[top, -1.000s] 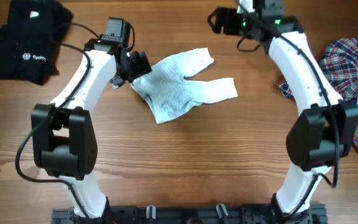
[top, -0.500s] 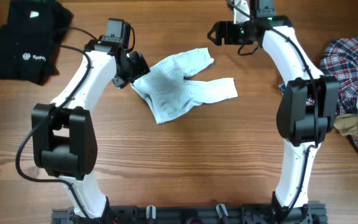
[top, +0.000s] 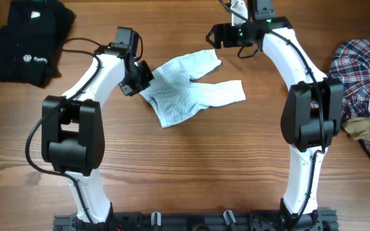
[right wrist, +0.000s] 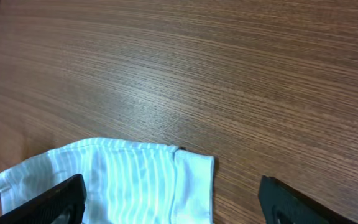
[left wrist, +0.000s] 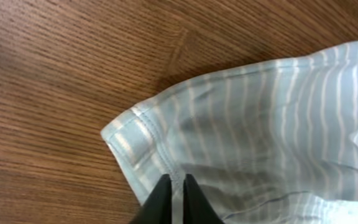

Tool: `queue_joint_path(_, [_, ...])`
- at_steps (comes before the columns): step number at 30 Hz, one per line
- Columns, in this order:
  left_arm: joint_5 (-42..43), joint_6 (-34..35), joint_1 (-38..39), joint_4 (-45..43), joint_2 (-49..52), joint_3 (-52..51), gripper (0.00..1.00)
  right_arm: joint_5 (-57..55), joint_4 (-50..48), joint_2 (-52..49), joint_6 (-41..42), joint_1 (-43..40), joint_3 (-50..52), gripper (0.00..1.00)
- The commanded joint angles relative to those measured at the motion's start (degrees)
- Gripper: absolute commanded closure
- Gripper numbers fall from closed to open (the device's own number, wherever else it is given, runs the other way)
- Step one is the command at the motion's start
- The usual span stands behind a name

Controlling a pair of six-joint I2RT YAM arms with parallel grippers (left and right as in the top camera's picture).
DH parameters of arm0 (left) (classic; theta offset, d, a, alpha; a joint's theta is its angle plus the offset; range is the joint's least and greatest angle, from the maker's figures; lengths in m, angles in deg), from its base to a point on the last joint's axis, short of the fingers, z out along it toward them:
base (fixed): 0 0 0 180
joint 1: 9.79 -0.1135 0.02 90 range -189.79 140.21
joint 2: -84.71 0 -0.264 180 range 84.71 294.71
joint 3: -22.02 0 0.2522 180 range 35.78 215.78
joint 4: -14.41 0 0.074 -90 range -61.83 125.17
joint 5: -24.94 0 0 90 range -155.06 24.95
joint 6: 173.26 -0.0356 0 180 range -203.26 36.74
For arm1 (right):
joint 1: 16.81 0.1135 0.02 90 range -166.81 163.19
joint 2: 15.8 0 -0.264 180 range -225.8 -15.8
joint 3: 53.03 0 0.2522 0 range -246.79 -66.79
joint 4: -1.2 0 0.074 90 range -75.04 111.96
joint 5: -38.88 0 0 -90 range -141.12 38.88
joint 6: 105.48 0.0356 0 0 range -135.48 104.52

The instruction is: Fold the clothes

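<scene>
One striped garment (top: 188, 90) lies rumpled near the table's (top: 191, 167) far edge, its left hem pinched by the left gripper (top: 139, 80), whose jaws stood open a second ago, while the right gripper (top: 214, 36), jaws wide and swung nearer since, hovers by the far cuff, which it should grasp next for spreading.

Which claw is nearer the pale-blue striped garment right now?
Left. The left claw is shut on the striped garment at its hem, touching it. The right claw hangs open over the garment's upper end.
</scene>
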Motion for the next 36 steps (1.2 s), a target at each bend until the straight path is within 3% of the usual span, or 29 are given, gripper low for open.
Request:
queue_joint_path(1, [0.5,0.2,0.3,0.0,1.4,-0.3,0.96,-0.5,0.1,-1.8,0.1,0.1,-1.1,0.12])
queue_joint_path(16, [0.3,-2.0,-1.3,-3.9,5.9,-0.3,0.96,-3.0,6.2,-1.6,-0.1,0.0,-1.1,0.14])
queue_joint_path(23, [0.5,-6.3,-5.8,-9.9,12.1,-0.2,0.96,-7.1,8.4,1.5,-0.1,0.0,-1.1,0.14])
queue_joint_path(27, [0.5,-6.4,-7.4,-12.5,12.1,0.0,0.96,-8.3,9.0,3.3,0.0,0.0,-1.1,0.14])
queue_joint_path(36, [3.9,-13.9,-7.6,-21.4,12.1,0.0,0.96,-8.9,10.0,3.7,0.2,0.1,-1.1,0.14])
